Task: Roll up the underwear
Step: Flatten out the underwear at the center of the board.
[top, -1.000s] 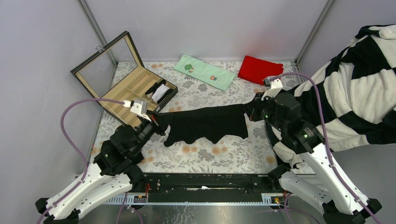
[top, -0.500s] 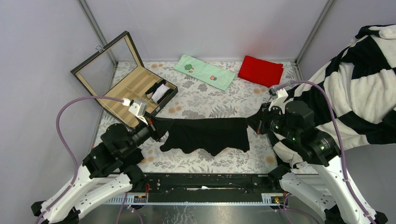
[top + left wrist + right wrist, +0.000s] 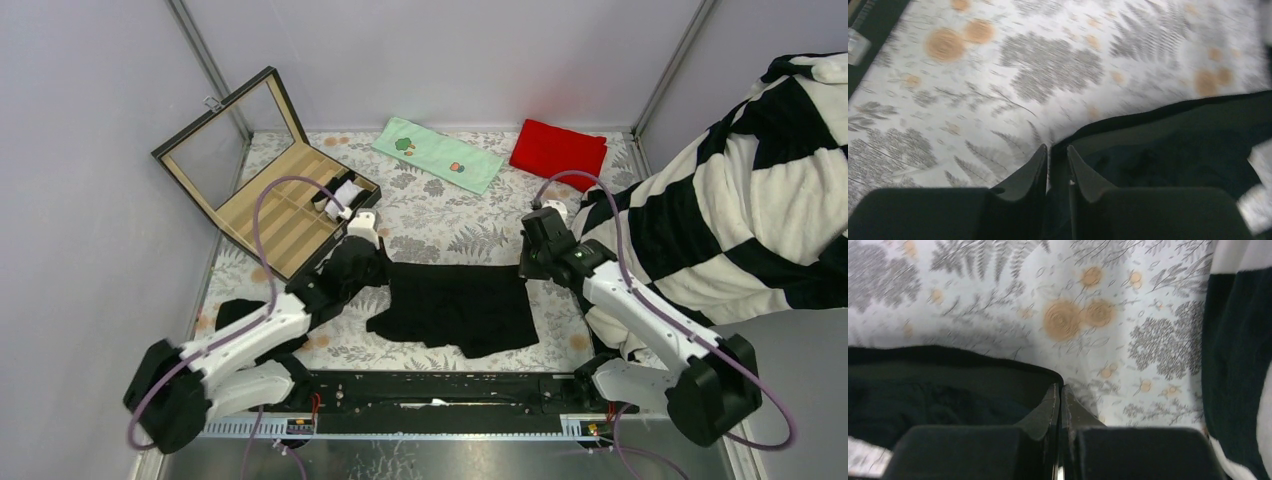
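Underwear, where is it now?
In the top view, the underwear has its upper edge held up mid-table, between the left hand and the right hand, each at an upper corner.

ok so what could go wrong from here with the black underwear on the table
1. The right gripper is shut on the far right corner of the underwear; lifting before it opens could drag the spread cloth askew.
2. The left gripper has its fingers only slightly apart at the other corner, so cloth might cling there.
3. The striped blanket lies right beside the right arm and may snag it.
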Robot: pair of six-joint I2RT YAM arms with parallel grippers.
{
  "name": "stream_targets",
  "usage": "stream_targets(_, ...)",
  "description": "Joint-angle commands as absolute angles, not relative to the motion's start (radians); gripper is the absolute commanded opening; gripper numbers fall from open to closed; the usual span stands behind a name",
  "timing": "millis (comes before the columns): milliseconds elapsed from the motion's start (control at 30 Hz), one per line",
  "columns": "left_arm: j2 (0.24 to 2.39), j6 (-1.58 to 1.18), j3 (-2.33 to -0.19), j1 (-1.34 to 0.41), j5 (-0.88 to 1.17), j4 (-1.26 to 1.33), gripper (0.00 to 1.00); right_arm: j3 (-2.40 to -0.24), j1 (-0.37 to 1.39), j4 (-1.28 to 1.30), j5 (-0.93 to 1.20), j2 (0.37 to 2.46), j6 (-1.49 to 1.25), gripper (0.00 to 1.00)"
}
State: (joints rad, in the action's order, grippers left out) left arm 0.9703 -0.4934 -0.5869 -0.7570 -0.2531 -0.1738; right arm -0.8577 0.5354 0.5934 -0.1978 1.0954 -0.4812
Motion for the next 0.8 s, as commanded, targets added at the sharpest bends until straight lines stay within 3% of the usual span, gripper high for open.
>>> stream_targets(0, 1.140, -0.480, -0.581, -0.599, -0.234, 0.179, 0.36, -0.848, 0.497, 0.344, -0.376, 1.183, -0.452, 0.00)
stream_targets(133, 1.232, -0.463, -0.652, -0.493, -0.215, 0.167, 0.63, -0.878, 0.472, 0.290, -0.427, 1.255, -0.416, 0.00)
stream_targets(167, 1.226, -0.466, -0.665, -0.477, -0.226, 0.149, 0.69, -0.892, 0.469, 0.295, -0.425, 1.265, -0.407, 0.04)
stream_targets(267, 1.168, -0.499, -0.663, -0.447, -0.260, 0.093, 0.79, -0.933, 0.469, 0.318, -0.405, 1.278, -0.399, 0.44)
stream_targets(333, 1.119, -0.553, -0.640, -0.445, -0.283, 0.038, 0.84, -0.945, 0.469, 0.323, -0.385, 1.270, -0.410, 0.58)
stream_targets(533, 0.987, -0.655, -0.517, -0.444, -0.112, -0.050, 0.88, -1.021, 0.471, 0.313, -0.206, 1.305, -0.449, 0.58)
stream_targets(767, 0.904, -0.750, -0.366, -0.490, -0.039, -0.040, 0.87, -1.314, 0.672, 0.393, -0.143, 1.628, -0.531, 0.54)
